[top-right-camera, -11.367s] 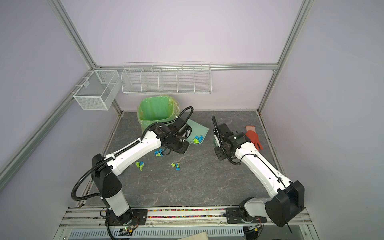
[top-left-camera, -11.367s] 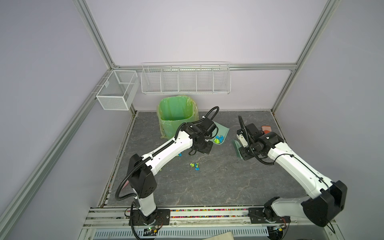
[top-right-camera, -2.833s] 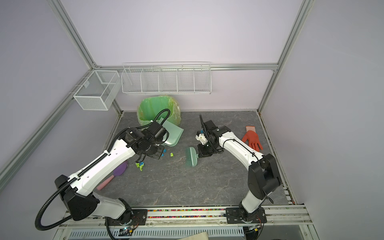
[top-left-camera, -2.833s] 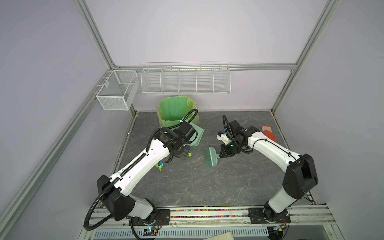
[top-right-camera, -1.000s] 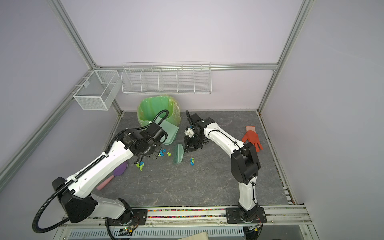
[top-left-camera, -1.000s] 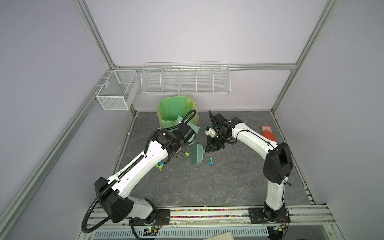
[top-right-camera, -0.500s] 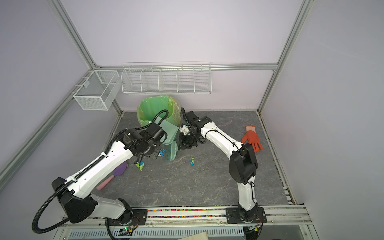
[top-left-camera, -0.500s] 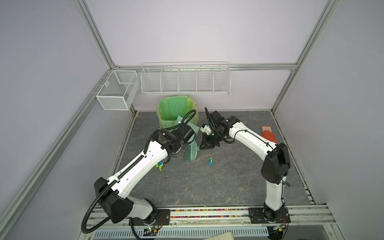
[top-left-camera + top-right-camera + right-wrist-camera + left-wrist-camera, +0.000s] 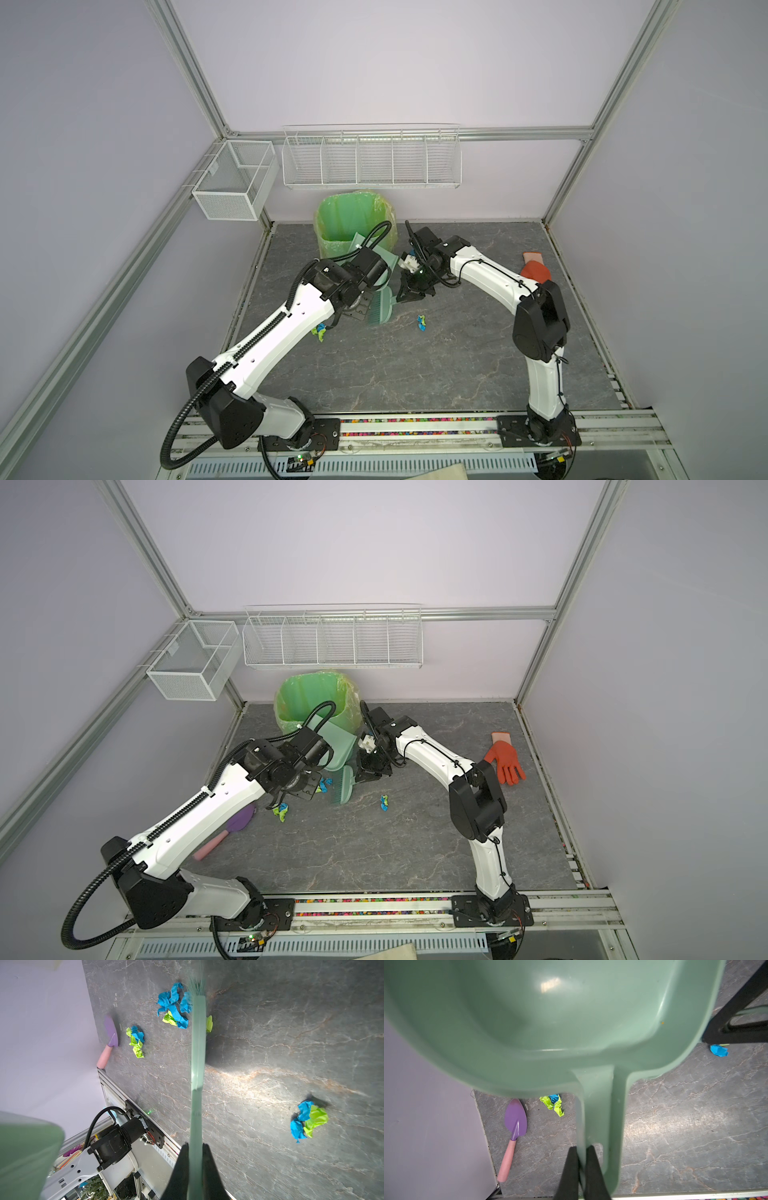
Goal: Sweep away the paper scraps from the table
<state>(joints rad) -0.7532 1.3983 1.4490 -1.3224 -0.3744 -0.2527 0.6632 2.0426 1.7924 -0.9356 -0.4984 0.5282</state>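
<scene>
Paper scraps [image 9: 174, 1007] in blue and lime lie in three loose groups on the dark marbled desk [image 9: 374, 854]. One bunch sits right by the bristles of the green hand brush [image 9: 343, 789], and another lies nearer the left edge, close to a purple trowel [image 9: 241, 818]. A third sits alone to the right of the brush.

The right hand [image 9: 195, 1147] is clamped tight on the brush handle, with the bristles pointing down toward the desk. The left hand [image 9: 581, 1151] is pinched shut on the handle of the green dustpan [image 9: 550, 1022]. It holds the pan raised off the desk, just beside the green-lined bin [image 9: 307, 696] at the far side.

Seen from the left wrist, the inside of the pan looks bare. I cannot make out whether anything sits in the bin. I'd judge that every scrap in sight has yet to be gathered, brushed into the pan and tipped out. An orange glove [image 9: 505, 758] lies well apart, near the right edge.
</scene>
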